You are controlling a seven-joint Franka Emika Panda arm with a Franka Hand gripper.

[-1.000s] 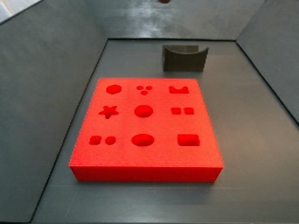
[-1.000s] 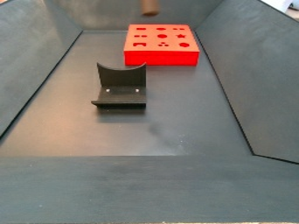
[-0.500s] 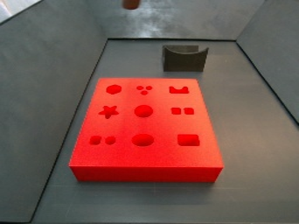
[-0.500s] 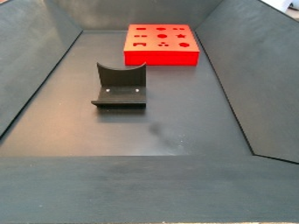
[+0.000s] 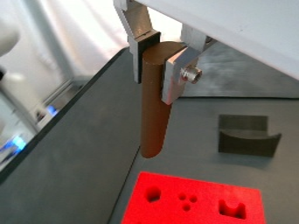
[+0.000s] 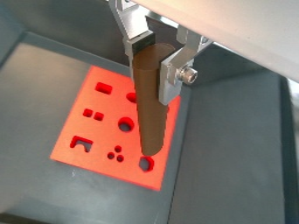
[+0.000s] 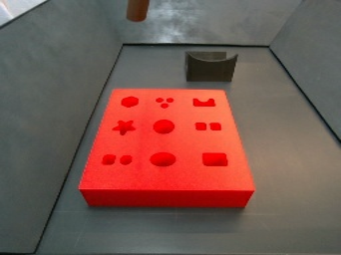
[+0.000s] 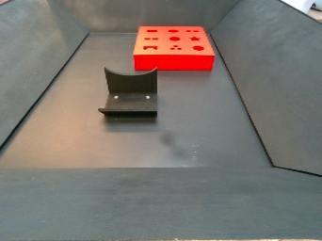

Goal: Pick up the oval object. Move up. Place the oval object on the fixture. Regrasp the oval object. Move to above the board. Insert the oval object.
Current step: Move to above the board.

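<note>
We see the gripper high over the board | fingers pinching the peg upright | fixture apart.

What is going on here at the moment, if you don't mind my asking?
The Panda arm's gripper is holding the small brown rod-like peg between its silver fingers, hanging lengthwise well above the floor. In a wrist view the peg hangs over the large flat red board with its shaped cut-outs, not yet inserted. The dark grey notched fixture stands empty beyond the board.
</note>
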